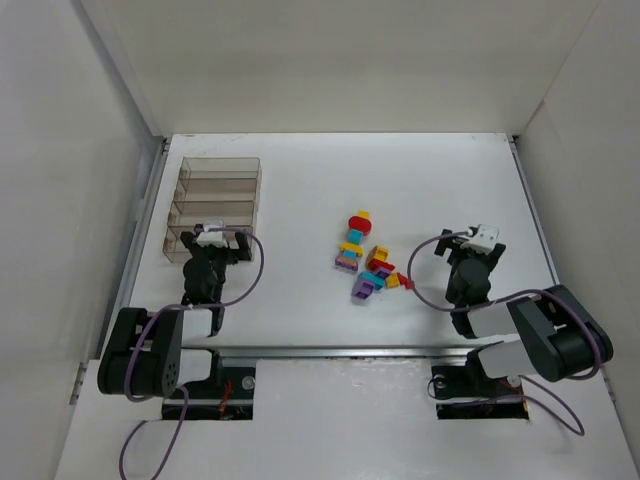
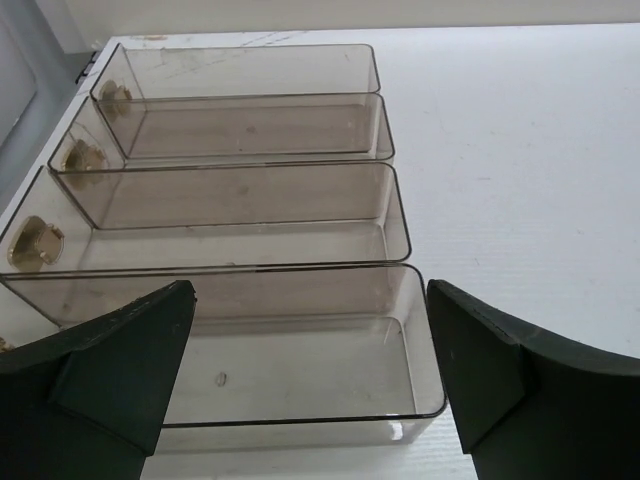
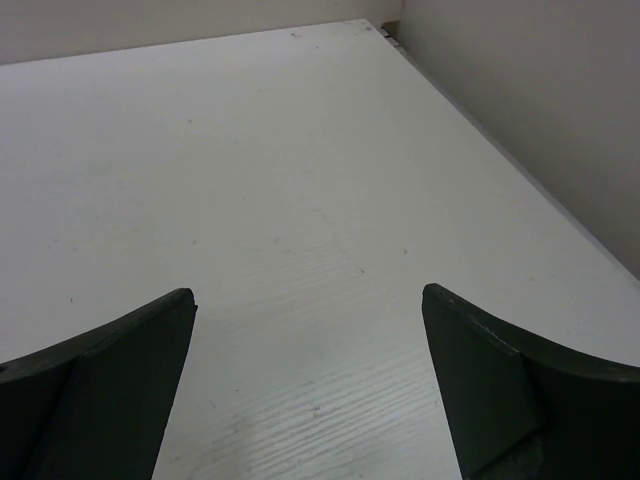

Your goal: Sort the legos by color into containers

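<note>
At the left side of the table [image 1: 300, 170], my left gripper [image 2: 308, 292] stood with fingers wide apart by the nearest compartment of the organizer [image 1: 220, 162]. My right gripper [image 3: 305, 296], fingers also apart, was right of the legos [image 1: 365, 258], which lay clustered mid-table.

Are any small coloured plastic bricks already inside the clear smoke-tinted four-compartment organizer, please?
No, the organizer shows four bare compartments in the left wrist view.

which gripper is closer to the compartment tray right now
Left. The left gripper sits open at the tray's near end; the right gripper is far off, on the other side of the legos.
</note>
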Controlling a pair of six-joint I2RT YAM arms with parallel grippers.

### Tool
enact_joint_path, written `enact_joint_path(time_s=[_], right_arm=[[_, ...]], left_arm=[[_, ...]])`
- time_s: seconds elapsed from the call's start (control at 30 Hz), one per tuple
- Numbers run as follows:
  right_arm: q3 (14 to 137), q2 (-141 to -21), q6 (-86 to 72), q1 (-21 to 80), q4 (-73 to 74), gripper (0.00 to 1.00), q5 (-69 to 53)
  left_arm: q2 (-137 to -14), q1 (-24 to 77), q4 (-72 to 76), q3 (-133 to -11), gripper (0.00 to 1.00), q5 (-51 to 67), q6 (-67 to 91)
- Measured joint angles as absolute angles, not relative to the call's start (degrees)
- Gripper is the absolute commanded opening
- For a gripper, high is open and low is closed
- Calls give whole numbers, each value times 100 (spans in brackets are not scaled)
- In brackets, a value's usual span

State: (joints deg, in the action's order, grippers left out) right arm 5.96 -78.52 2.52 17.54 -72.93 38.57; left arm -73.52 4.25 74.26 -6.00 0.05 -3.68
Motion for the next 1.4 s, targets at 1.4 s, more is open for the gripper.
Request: enact_joint_path(time_s=[1.4], right_arm=[[8326,-9559,-956,1944,3704,94,314]], left_arm=[[-7594,2283,307,-6274,100,351,-2519]])
